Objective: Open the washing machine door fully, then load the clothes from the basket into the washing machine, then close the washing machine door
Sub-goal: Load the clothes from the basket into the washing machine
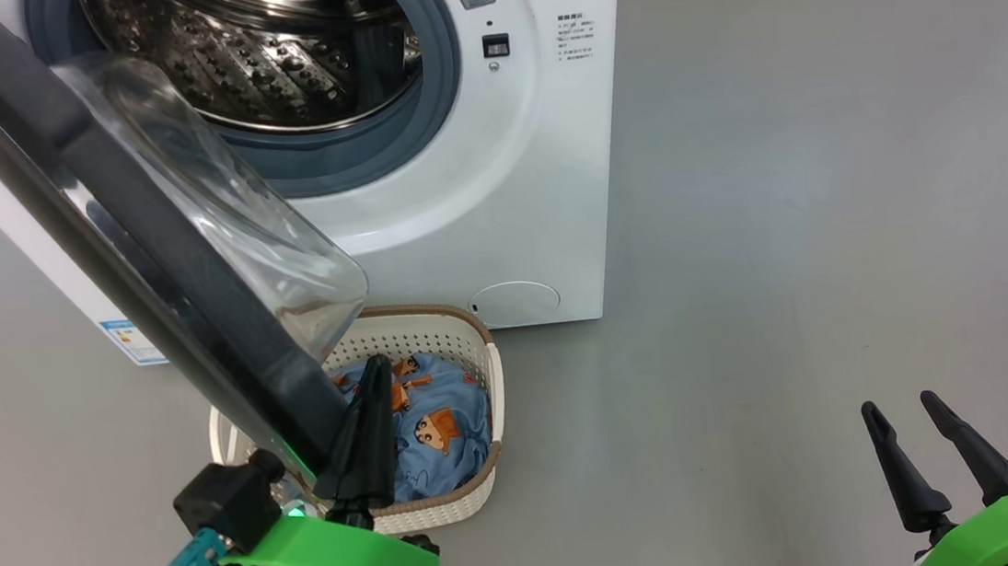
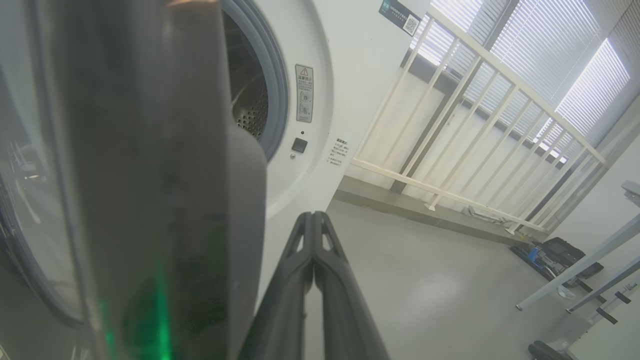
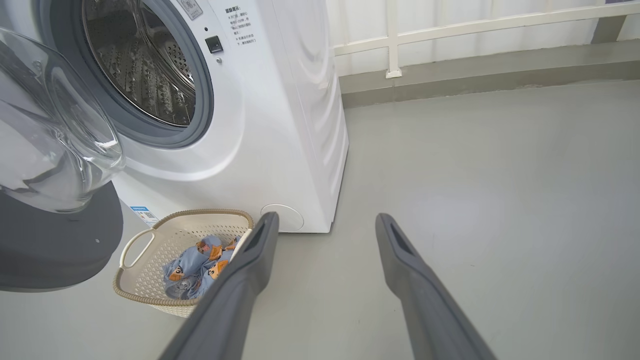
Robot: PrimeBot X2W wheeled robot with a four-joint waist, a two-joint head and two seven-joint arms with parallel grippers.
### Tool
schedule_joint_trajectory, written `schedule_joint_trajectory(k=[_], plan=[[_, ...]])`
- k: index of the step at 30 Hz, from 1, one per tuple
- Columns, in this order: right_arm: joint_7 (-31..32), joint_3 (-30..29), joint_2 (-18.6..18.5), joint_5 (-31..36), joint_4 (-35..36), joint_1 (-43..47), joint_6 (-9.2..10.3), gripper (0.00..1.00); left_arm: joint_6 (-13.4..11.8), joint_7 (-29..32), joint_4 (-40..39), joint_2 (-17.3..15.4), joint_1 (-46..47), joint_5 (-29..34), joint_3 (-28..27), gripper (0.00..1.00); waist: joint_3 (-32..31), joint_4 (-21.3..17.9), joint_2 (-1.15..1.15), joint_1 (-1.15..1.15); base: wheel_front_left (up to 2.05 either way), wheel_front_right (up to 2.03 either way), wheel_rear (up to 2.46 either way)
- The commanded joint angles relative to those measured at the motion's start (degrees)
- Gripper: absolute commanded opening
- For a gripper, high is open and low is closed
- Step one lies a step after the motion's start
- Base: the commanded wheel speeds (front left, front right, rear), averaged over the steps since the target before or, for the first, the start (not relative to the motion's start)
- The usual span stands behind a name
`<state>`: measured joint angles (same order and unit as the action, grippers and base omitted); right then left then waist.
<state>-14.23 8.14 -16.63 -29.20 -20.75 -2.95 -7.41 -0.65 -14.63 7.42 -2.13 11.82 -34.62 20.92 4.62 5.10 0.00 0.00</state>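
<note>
Head view has the door (image 1: 140, 244) swung only partway out from the washer (image 1: 497, 210), its glass bowl hanging over the left part of the basket (image 1: 434, 514). The left fingers (image 1: 373, 379) are pressed together with nothing between them. They lie just beside the door's lower inner edge and seem to bear on it, though contact cannot be told for sure.

The opening step looks to be in hand, with the door not yet fully open. The next move calls for pushing the door further out along its hinge arc, away from the drum (image 1: 260, 57), with the fingers following the curve so they do not slip off the glossy rim.

The clothes (image 1: 439, 423) lie bunched in the basket on the floor, just in front of the washer near its round cover (image 1: 515, 302). The right fingers (image 1: 877, 427) are spread wide and hold nothing, over bare floor well to the right of the basket.

Both the door and the left arm overhang the basket and would hamper a reach for the clothes. A white railing (image 3: 480, 31) stands beyond the washer.
</note>
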Motion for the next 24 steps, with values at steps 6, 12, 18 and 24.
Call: schedule_joint_trajectory(k=[6, 12, 18, 24], plan=[[-0.77, 0.52, -1.09, 2.06, 1.9, -0.72, -0.08, 1.0, -0.03, -0.36, -0.93, -0.75, 0.51, -0.32, -4.05, 0.0, 0.09, 0.56, 0.0, 0.0, 0.0, 0.0, 0.0], [-0.77, 0.0, -1.08, 3.11, 2.37, -0.28, -0.08, 1.0, -0.14, -0.37, -1.66, -0.75, -0.78, 0.01, -5.59, 0.0, 0.48, 1.38, 0.0, 0.0, 0.0, 0.0, 0.0], [-0.77, -0.54, -1.1, 3.34, 2.56, -0.19, -0.08, 1.0, -0.04, -0.37, -2.59, -0.75, -2.4, 0.75, -6.99, 0.0, 0.84, 2.4, 0.0, 0.0, 0.0, 0.0, 0.0], [-0.77, -0.43, -1.37, 3.41, 2.7, 0.01, -0.08, 1.0, -0.39, -0.37, -4.36, -0.75, -4.71, 2.58, -8.27, 0.0, 0.7, 3.77, 0.0, 0.0, 0.0, 0.0, 0.0]])
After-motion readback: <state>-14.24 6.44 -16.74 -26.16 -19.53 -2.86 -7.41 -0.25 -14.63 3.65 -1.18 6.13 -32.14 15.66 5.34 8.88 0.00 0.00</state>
